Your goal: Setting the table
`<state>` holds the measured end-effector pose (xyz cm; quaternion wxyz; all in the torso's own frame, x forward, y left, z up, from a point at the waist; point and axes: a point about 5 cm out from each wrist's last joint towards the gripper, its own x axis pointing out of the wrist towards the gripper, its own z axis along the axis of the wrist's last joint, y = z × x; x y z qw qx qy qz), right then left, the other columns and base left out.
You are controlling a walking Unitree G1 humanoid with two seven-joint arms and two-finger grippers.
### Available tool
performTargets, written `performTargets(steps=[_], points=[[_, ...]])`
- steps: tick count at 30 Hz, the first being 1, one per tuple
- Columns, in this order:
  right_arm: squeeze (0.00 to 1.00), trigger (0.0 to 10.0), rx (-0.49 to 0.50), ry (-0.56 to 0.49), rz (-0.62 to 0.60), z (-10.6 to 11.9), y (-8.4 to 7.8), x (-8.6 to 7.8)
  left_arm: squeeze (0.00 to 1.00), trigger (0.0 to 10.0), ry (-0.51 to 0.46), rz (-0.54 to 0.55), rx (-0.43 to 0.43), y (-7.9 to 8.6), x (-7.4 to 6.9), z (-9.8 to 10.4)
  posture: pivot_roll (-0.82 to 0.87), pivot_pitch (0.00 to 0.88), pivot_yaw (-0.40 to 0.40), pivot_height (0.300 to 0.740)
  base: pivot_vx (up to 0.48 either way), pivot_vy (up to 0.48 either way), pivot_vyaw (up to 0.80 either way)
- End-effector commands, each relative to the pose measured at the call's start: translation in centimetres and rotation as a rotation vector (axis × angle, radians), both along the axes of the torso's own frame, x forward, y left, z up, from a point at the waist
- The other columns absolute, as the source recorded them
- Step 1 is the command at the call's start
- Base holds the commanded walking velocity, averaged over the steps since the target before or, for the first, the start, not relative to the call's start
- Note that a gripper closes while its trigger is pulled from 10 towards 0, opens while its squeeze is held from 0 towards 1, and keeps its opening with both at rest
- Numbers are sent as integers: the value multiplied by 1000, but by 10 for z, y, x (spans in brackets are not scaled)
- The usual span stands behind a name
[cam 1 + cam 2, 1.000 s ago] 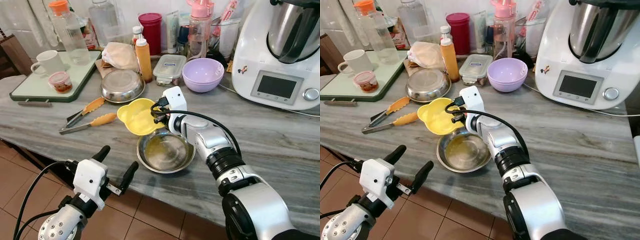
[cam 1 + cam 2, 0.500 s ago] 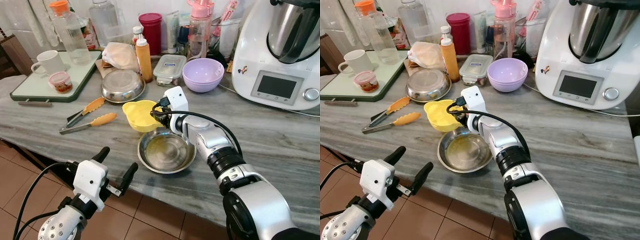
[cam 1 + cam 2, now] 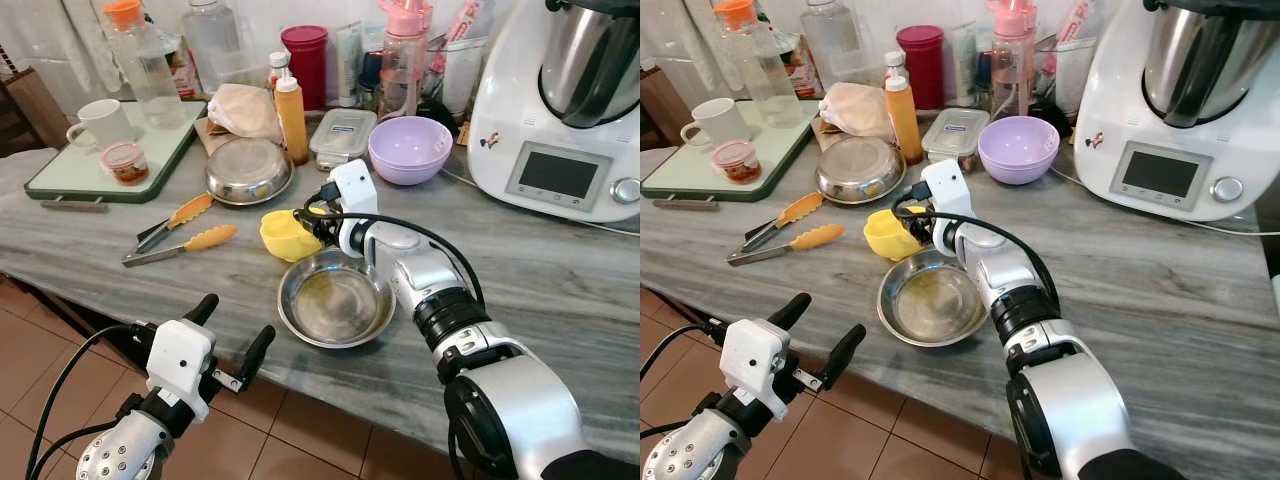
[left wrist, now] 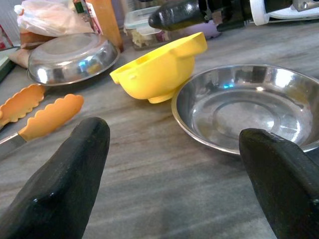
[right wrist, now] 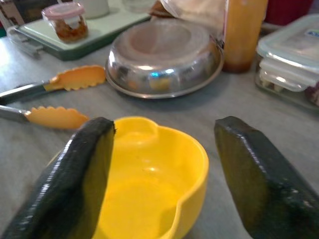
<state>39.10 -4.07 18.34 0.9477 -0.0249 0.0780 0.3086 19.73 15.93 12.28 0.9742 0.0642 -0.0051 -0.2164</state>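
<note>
Lowered from its tilted, raised pose of a second ago, the yellow bowl [image 3: 284, 235] is still tilted over the marble counter [image 3: 560, 280], just beside the rim of the empty steel bowl [image 3: 335, 300] and near the orange tongs [image 3: 180, 235]. In the head views the right gripper [image 3: 318, 222] hangs at the bowl's far edge, while the left gripper [image 3: 232, 345] idles above the counter edge, fingers spread and empty.

From the left wrist view, the yellow bowl is tipped, its rim slanting, close by the steel bowl's rim.

From the right wrist view, the two black fingers [image 5: 79, 174] stand wide apart on either side of the bowl, gripping nothing I can see.

Judging by that, the release looks done; a straight lift away, without brushing the rim, should keep the bowl in place.
</note>
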Motion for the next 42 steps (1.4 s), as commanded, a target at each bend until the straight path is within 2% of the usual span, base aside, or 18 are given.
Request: performTargets(steps=[1, 7, 16, 25, 26, 32, 36, 42], points=[[1000, 10000, 13, -34, 18, 10, 5, 1, 0, 10000, 5, 1, 21, 2, 0, 1, -78, 79, 76, 740, 0, 0, 0], [1000, 10000, 14, -32, 21, 7, 6, 0, 0, 10000, 6, 6, 22, 2, 0, 0, -77, 80, 78, 740, 0, 0, 0], [1000, 10000, 49, -116, 61, 22, 6, -3, 0, 10000, 9, 9, 22, 3, 0, -2, -75, 83, 82, 740, 0, 0, 0], [1000, 10000, 74, -185, 102, 19, -6, -21, 0, 10000, 9, 11, 19, 2, -1, -3, -85, 85, 82, 740, 0, 0, 0], [1000, 10000, 88, -226, 87, 20, -10, -26, 0, 10000, 9, 11, 18, 2, -1, -3, -86, 86, 82, 740, 0, 0, 0], [1000, 10000, 64, -208, 76, 0, -23, -43, 0, 10000, 12, 6, 14, 1, -2, -3, -95, 91, 87, 740, 0, 0, 0], [1000, 10000, 47, -196, 69, -5, -28, -52, 0, 10000, 14, 2, 14, 1, 0, -4, -101, 92, 91, 740, 0, 0, 0], [1000, 10000, 8, -168, 46, -16, -39, -58, 0, 10000, 14, -1, 15, 1, 1, -4, -104, 93, 94, 740, 0, 0, 0]])
